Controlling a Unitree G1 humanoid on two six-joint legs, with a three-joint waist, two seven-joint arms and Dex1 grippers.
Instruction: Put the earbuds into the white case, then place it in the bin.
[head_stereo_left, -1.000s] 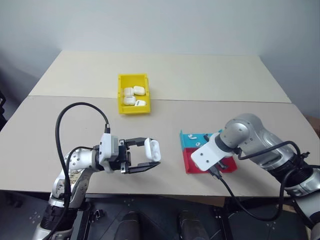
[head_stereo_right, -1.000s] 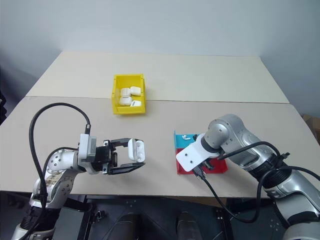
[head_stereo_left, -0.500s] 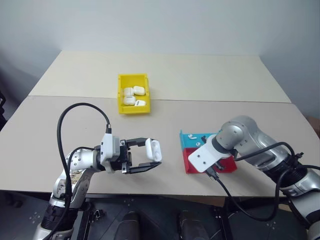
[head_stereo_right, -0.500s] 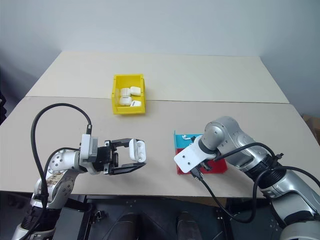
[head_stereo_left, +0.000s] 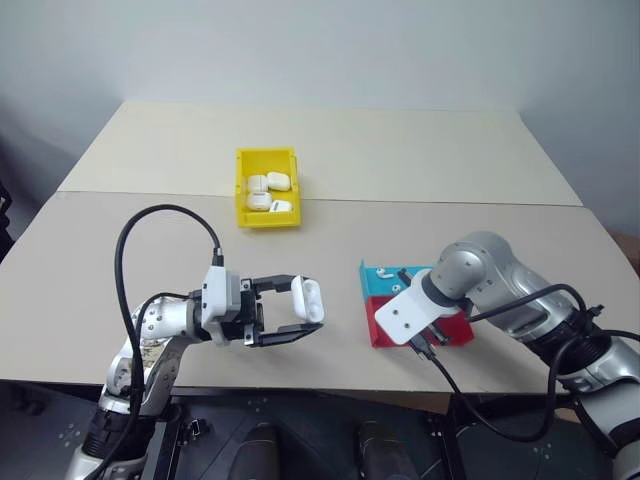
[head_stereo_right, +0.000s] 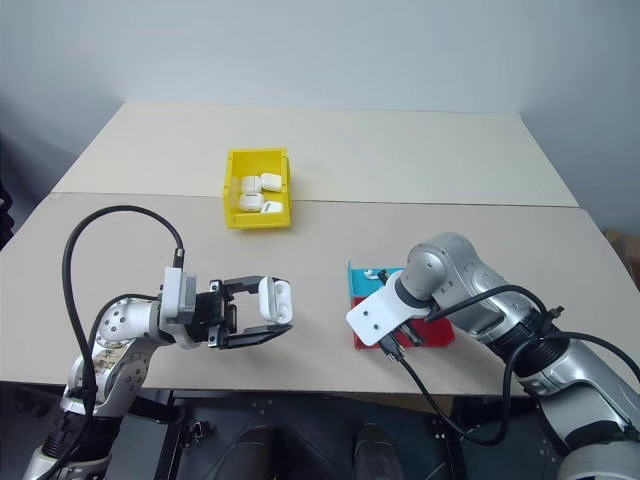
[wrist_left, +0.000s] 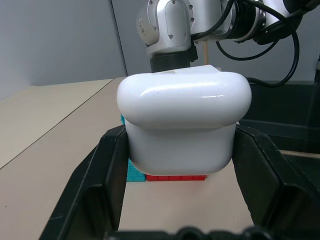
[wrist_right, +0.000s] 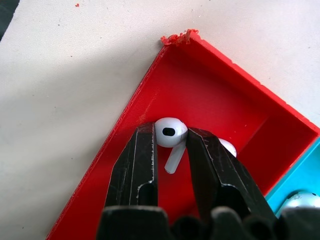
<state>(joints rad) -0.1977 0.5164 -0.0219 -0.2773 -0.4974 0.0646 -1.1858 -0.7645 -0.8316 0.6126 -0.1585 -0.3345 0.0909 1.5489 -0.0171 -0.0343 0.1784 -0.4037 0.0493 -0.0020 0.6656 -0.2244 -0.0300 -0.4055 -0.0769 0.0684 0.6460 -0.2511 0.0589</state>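
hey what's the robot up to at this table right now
The left gripper holds a white case above the table, clamped between its fingers. The right gripper is down in the red half of the tray, its fingers closed around an earbud. The yellow bin farther back already holds several cases.

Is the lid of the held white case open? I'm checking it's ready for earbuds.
Yes: the white case sits open between the left tool fingers.
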